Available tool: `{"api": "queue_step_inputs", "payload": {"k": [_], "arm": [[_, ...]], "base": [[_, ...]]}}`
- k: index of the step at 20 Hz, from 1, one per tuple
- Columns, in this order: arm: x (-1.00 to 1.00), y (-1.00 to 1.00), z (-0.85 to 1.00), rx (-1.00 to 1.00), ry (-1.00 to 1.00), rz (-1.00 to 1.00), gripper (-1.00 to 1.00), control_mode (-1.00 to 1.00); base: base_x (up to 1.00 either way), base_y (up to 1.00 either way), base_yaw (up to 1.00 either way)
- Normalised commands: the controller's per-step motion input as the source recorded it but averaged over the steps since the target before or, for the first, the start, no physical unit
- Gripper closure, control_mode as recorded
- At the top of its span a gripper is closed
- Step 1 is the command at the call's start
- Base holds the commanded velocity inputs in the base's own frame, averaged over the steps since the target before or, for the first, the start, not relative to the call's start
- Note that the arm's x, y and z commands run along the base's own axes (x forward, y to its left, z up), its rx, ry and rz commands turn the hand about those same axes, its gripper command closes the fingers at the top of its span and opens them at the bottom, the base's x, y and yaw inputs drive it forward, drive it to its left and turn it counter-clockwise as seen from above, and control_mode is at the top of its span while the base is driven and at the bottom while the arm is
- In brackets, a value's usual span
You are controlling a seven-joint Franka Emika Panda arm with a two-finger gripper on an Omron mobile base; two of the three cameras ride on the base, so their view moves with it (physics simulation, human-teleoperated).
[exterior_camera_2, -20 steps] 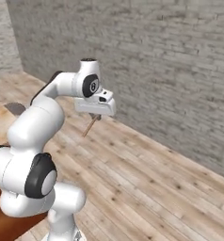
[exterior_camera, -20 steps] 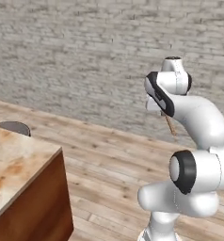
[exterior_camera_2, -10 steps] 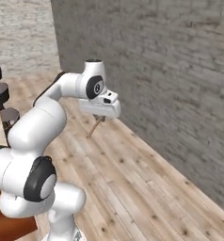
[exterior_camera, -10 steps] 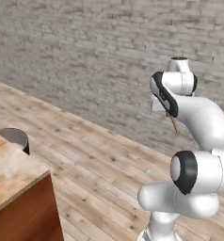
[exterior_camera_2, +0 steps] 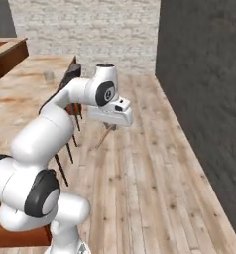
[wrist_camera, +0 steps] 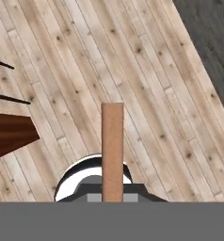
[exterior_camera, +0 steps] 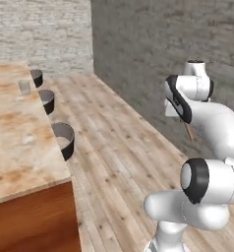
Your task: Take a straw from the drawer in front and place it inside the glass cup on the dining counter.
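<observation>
In the left base view, the long beige marbled dining counter carries the small clear glass cup near its far end, with three dark round stools along its edge.

In the right base view, the gripper hangs over the plank floor, well apart from the counter, jaws closed on the thin reddish-brown straw, which slants downward.

In the hand view, the straw points ahead over floorboards, beside the grey brick wall.

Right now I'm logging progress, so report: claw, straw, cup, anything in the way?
Claw shut on straw, out over the wood floor. Glass cup far off on dining counter. Stools line the counter's edge.
</observation>
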Motion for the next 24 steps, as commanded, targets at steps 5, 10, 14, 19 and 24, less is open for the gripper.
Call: {"api": "queue_step_inputs", "payload": {"k": [5, 10, 14, 19, 24], "arm": [[0.00, 0.00, 0.00, 0.00, 0.00, 0.00, 1.00, 1.00], [0.00, 0.00, 0.00, 0.00, 0.00, 0.00, 1.00, 1.00], [0.00, 0.00, 0.00, 0.00, 0.00, 0.00, 1.00, 1.00], [0.00, 0.00, 0.00, 0.00, 0.00, 0.00, 1.00, 1.00], [0.00, 0.00, 0.00, 0.00, 0.00, 0.00, 1.00, 1.00]], "base": [[0.75, -0.04, 0.92], [0.73, -0.12, 0.90], [0.48, -0.47, 0.83], [-0.03, -0.99, 0.52], [-0.36, -1.00, 0.34]]}}
